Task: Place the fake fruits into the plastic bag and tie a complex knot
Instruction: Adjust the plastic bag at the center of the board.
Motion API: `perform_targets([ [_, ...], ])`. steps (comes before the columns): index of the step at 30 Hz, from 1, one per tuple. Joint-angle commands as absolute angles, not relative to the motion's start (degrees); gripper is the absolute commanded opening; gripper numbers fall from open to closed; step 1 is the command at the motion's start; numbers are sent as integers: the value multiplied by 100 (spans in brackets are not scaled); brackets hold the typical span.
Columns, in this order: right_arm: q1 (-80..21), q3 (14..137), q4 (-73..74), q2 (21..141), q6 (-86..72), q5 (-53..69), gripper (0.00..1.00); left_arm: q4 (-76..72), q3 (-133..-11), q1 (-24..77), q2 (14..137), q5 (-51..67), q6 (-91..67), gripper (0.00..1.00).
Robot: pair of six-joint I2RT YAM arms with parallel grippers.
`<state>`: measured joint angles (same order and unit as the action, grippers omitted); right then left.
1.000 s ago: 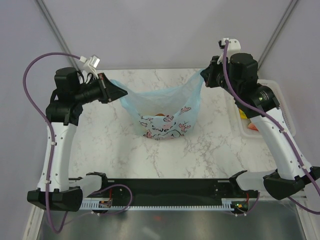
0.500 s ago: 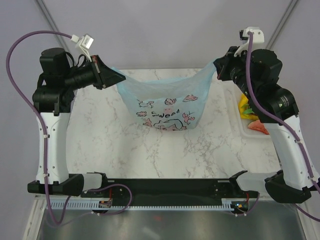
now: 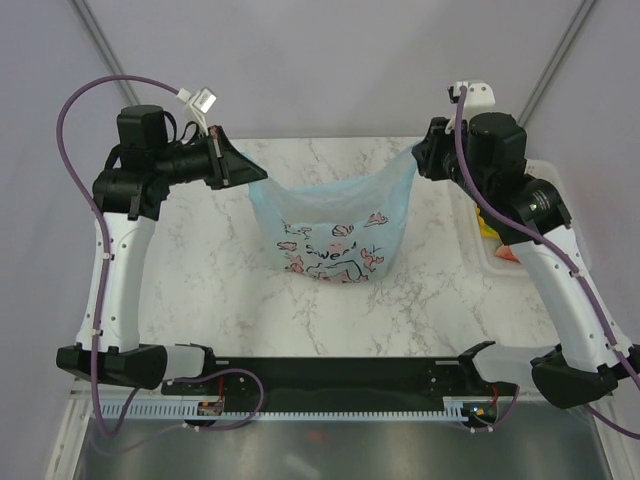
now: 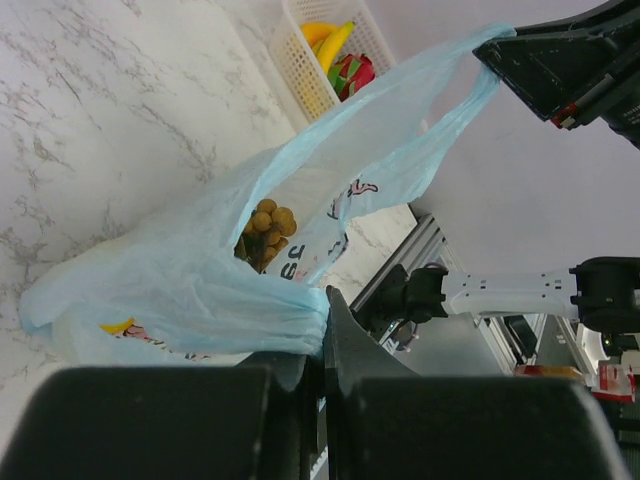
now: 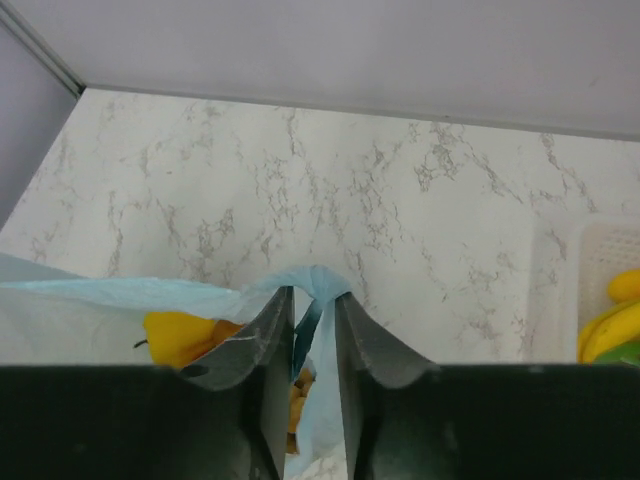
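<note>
Right now the plastic bag hangs as a sling between my two pincers over the middle of the worktop, its belly sagging low. My left pincer is clamped tight on one handle loop, with the film bunched at its tips. My right pincer stands narrow, the other loop running between its fingers and draped over their tips; whether it truly bites I cannot tell. Inside the bag I see a tan cluster and a yellow fruit. More fake fruits lie in the basket at the right edge. I judge the film thin, limp, slippery and easily torn, so the gathered handles are the place to hold, not the printed panel
</note>
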<state>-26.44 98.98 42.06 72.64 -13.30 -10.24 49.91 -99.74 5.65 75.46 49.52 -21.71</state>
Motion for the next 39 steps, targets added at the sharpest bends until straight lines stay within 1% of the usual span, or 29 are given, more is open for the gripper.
perform_targets([
  [1, -2637, 9599, 4026, 6970, -1152, -643, 34, 4948, -9949, 615, 7427, 4887, -1960, 3],
  [3, -2645, 9370, 3868, 6856, -1108, -580, 52, 4948, -9923, 615, 7348, 4799, -1942, 4],
  [4, -2646, 9091, 3789, 6699, -1073, -537, 67, 4948, -9897, 615, 7330, 4781, -1916, 4],
  [5, -2646, 8949, 3605, 6619, -1055, -467, 74, 4948, -9870, 615, 7313, 4781, -1916, 4],
  [6, -2637, 8817, 3508, 6549, -1037, -422, 83, 4940, -9844, 615, 7304, 4781, -1916, 5],
  [8, -2637, 8491, 3245, 6381, -959, -73, 88, 4948, -9791, 615, 7304, 4790, -1907, 6],
  [12, -2637, 8314, 3076, 6354, -993, 246, 89, 4957, -9756, 615, 7260, 4773, -1890, 9],
  [14, -2637, 8376, 3067, 6398, -1028, 316, 82, 4983, -9747, 615, 7207, 4711, -1855, 14],
  [15, -2637, 8393, 3041, 6416, -1063, 412, 73, 5036, -9756, 615, 7190, 4615, -1837, 17],
  [16, -2637, 8463, 3041, 6460, -1090, 439, 65, 5088, -9782, 615, 7172, 4562, -1793, 24],
  [17, -2637, 8507, 3067, 6486, -1133, 448, 56, 5141, -9852, 615, 7172, 4492, -1758, 28],
  [18, -2637, 8569, 3111, 6521, -1238, 422, 41, 5211, -9905, 615, 7172, 4335, -1723, 31],
  [19, -2645, 8639, 3172, 6548, -1265, 335, 33, 5429, -9966, 615, 7181, 4237, -1627, 35],
  [20, -2637, 8770, 3242, 6600, -1292, 290, 26, 5545, -10045, 615, 7181, 4115, -1574, 42],
  [21, -2637, 8832, 3356, 6627, -1309, 247, 13, 5650, -10220, 615, 7181, 3800, -1521, 46],
  [22, -2637, 8946, 3418, 6662, -1362, 159, 7, 5895, -10317, 615, 7189, 3623, -1416, 52],
  [23, -2645, 8999, 3462, 6671, -1371, 141, 4, 6011, -10431, 615, 7189, 3438, -1363, 55],
  [24, -2637, 9035, 3515, 6680, -1380, 149, 2, 6134, -10633, 615, 7198, 3045, -1336, 57],
  [25, -2637, 9087, 3533, 6688, -1406, 149, 0, 6222, -10748, 615, 7198, 2850, -1275, 63],
  [26, -2637, 9114, 3559, 6697, -1415, 123, 0, 6405, -10975, 615, 7190, 2656, -1266, 66],
  [27, -2637, 9123, 3577, 6697, -1424, 106, 0, 6486, -11091, 615, 7189, 2271, -1248, 69],
  [30, -2637, 9184, 3656, 6732, -1406, 35, 0, 6636, -11513, 615, 7172, 1646, -1204, 76],
  [32, -2637, 9202, 3674, 6750, -1397, 35, 0, 6618, -11837, 615, 7233, 1521, -1160, 80],
  [35, -2637, 9211, 3691, 6776, -1389, 35, 0, 6391, -12215, 624, 7461, 2124, -1055, 82],
  [36, -2637, 9220, 3691, 6776, -1389, 35, 0, 5998, -12208, 641, 7488, 2597, -1037, 82],
  [39, -2637, 9281, 3718, 6829, -1406, 35, 0, 5381, -12077, 1018, 7628, 2987, -993, 85],
])
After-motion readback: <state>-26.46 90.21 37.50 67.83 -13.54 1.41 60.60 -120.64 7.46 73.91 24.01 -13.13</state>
